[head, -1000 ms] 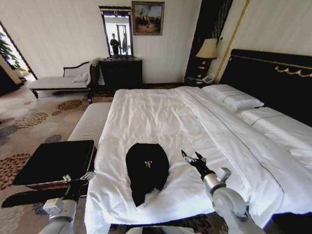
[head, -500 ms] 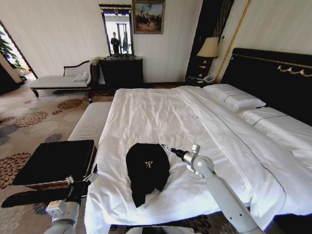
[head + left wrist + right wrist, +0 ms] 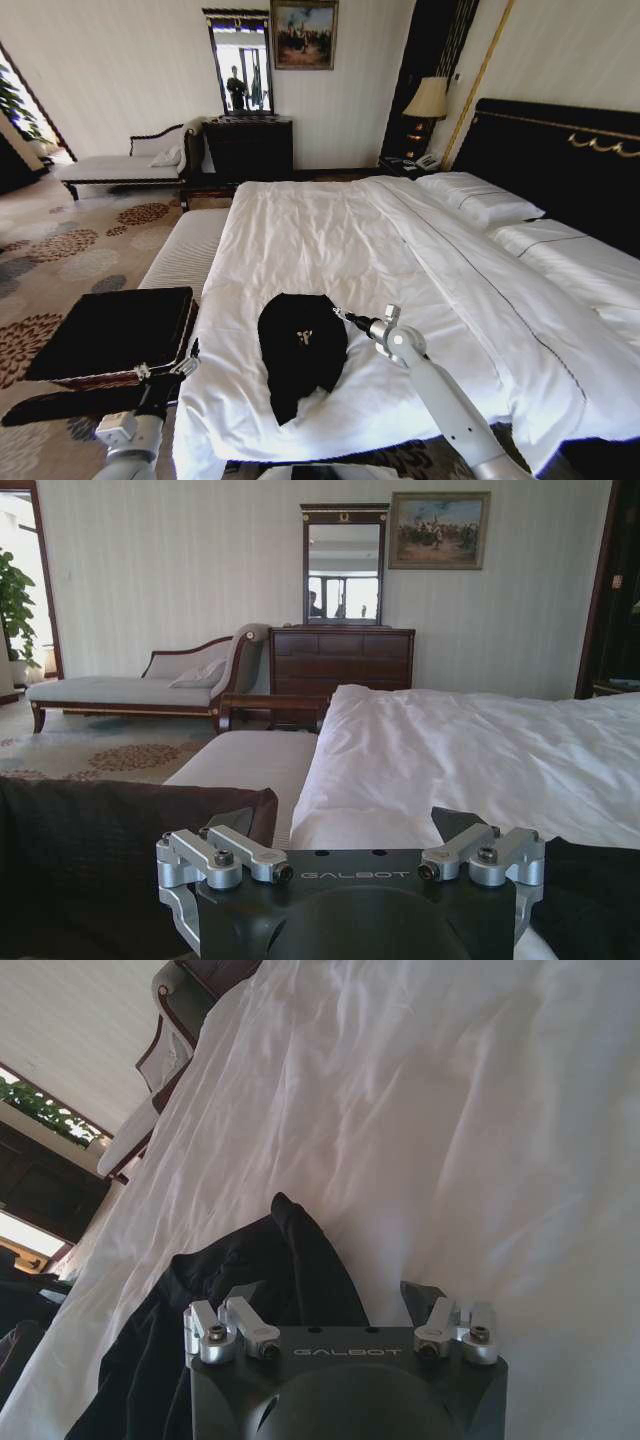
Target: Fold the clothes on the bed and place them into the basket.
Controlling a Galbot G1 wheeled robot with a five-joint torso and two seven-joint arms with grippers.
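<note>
Change: your right gripper has edged closer to the T-shirt since half a second ago.
Right gripper: fingers spread, tips at the shirt's right edge.
T-shirt: bunched on the bed, near its foot.
Left gripper: fingers spread, held up beside the basket.

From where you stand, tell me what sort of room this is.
Most likely a hotel bedroom or a formal guest suite: a very large bed with white linen and a tall black headboard, a bedside lamp, and a chaise longue beside a dark dresser with a mirror.
</note>
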